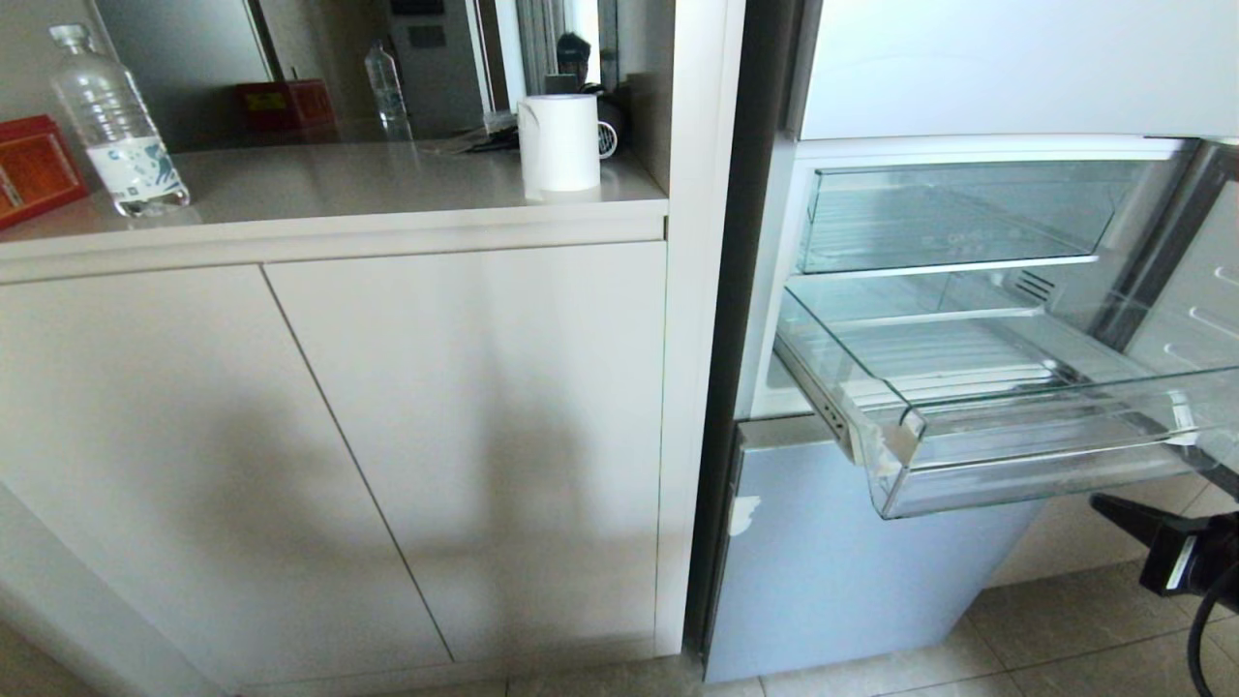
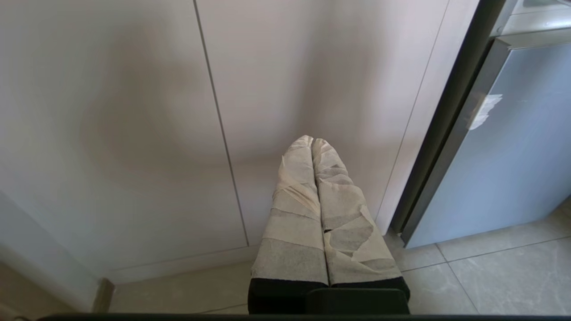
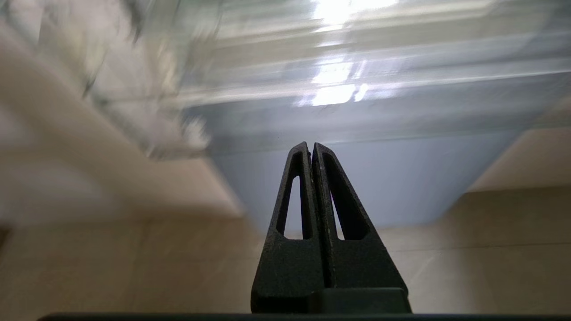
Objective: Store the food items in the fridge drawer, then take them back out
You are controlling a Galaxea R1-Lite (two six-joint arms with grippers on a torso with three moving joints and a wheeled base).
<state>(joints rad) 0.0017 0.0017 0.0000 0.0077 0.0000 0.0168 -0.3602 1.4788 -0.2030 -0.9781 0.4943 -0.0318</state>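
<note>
The fridge drawer [image 1: 1045, 476], clear plastic with a pale strip along its front, stands pulled out of the open fridge, and nothing shows inside it. The food items are out of view. My right gripper [image 1: 1102, 503] is shut and empty, low at the right, just below and in front of the drawer's front edge. In the right wrist view this gripper [image 3: 311, 145] points at the light-blue lower fridge door [image 3: 379, 178], with the blurred drawer [image 3: 357, 67] above it. My left gripper [image 2: 312, 140], its fingers wrapped in tape, is shut and empty and faces a cabinet door.
A second clear drawer [image 1: 949, 213] sits pushed in above the pulled-out one. Left of the fridge a counter [image 1: 339, 194] carries a water bottle [image 1: 116, 126], a white roll [image 1: 559, 143] and a red box [image 1: 34, 166]. Cabinet doors [image 1: 465, 436] stand below it, over tiled floor [image 1: 1065, 639].
</note>
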